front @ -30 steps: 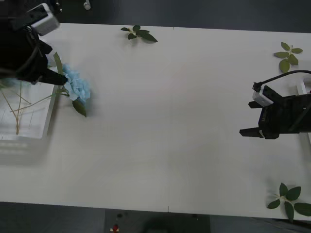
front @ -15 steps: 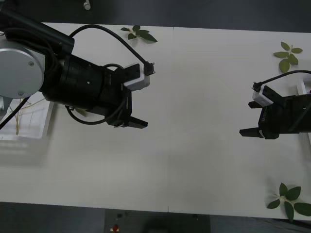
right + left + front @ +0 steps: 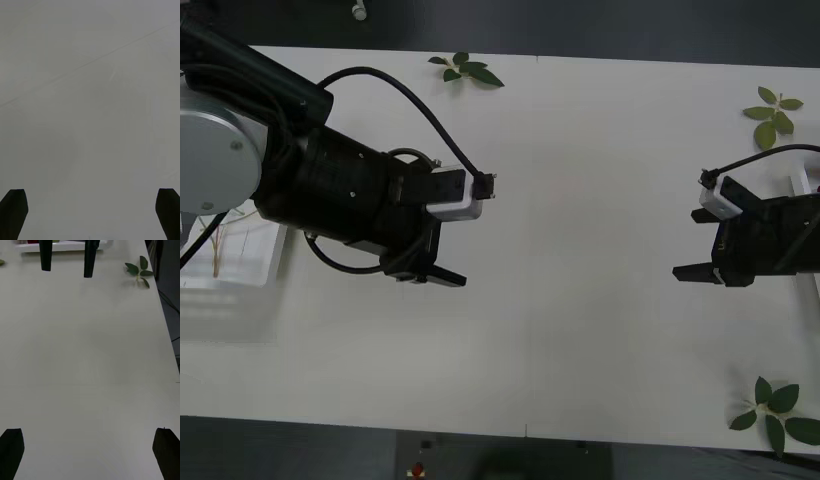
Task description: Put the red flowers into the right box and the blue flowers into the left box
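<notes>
front view has the left gripper (image 3: 442,272) beside the left box (image 3: 250,265), jaws spread and empty; stems lie in that box. right gripper (image 3: 695,271) waits near the right box (image 3: 802,180), jaws apart. flowers look light and floppy, best pinched mid-stem.

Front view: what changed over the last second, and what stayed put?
The left gripper swung away from the left box toward the table's middle, fingers open and empty. The blue flower that lay at the box's edge a second ago is now hidden behind the arm. The right gripper and the leaf sprigs stayed as they were.
</notes>
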Controlling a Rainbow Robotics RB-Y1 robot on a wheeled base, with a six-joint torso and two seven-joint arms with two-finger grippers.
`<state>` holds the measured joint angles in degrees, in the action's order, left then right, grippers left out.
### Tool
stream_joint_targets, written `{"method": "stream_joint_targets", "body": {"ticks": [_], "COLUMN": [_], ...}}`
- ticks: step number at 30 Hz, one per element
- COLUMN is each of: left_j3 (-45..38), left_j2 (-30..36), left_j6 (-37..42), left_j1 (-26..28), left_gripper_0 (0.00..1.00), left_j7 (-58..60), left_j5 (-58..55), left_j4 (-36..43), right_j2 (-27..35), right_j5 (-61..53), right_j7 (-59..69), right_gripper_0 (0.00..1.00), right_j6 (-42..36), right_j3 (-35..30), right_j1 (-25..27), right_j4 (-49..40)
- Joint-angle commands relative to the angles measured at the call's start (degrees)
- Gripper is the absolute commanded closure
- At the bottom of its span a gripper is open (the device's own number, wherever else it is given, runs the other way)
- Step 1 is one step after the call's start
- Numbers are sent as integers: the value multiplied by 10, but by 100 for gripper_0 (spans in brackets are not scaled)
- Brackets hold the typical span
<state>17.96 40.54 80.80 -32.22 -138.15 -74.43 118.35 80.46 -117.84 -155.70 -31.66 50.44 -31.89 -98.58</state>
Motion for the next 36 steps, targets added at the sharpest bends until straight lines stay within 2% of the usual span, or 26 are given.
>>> {"method": "stream_joint_targets", "body": {"ticks": [1, 15, 22, 29, 36], "left_j3": [-13, -23, -22, -21, -21], "left_j2": [17, 29, 29, 30, 30], "left_j6": [2, 145, 159, 150, 118], "left_j1": [10, 12, 17, 17, 18], "left_gripper_0": [0, 0, 0, 0, 0], "left_j7": [-6, 182, 256, 242, 89], "left_j5": [20, 176, 183, 185, 193], "left_j4": [19, 63, 82, 86, 71], "right_j2": [12, 12, 12, 12, 12], "right_j5": [-4, -4, -4, -4, -4], "right_j7": [7, 7, 7, 7, 7], "right_gripper_0": [0, 0, 0, 0, 0], "right_j6": [1, 1, 1, 1, 1], "right_j3": [-10, -10, -10, -10, -10], "right_j1": [-5, -5, -5, -5, -5], "right_j4": [-10, -10, -10, -10, -10]}}
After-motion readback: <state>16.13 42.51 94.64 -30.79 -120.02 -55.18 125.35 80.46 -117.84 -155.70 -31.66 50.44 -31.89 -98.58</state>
